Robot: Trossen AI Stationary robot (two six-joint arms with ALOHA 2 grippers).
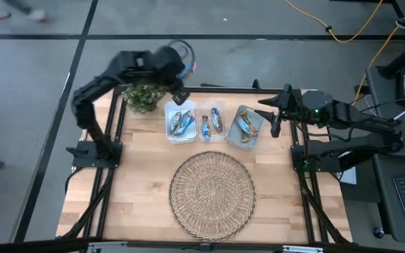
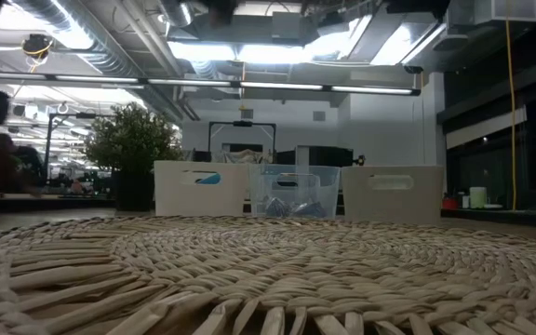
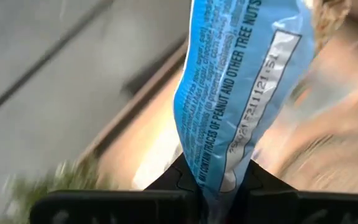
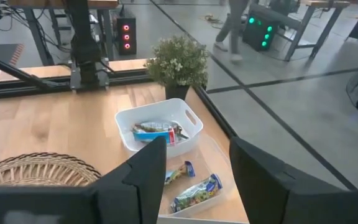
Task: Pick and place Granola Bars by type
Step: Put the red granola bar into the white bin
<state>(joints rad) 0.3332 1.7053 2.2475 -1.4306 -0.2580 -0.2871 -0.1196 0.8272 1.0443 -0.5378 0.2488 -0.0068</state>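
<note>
My left gripper (image 1: 179,94) hangs over the table's far left, between the potted plant (image 1: 144,97) and the left white bin (image 1: 180,133). It is shut on a blue granola bar (image 3: 229,87). Three bins stand in a row at the far side. Each holds granola bars: the left one (image 1: 181,122), the clear middle one (image 1: 213,121) and the right one (image 1: 245,126). My right gripper (image 4: 197,171) is open with nothing between its fingers, raised beside the right bin (image 1: 253,138). The bars in two bins (image 4: 157,132) show beyond its fingers. My left gripper pinches one end of the blue bar's wrapper (image 3: 213,177) between its two fingers. The bar sticks straight out beyond the fingertips, along the line of the fingers, with its printed back side showing. The rest of the bar is free and touches nothing that shows.
A round wicker tray (image 1: 213,186) lies at the table's middle near side, with bare wood on both sides of it. The potted plant stands at the far left corner. The table's metal frame (image 1: 111,151) runs along both sides.
</note>
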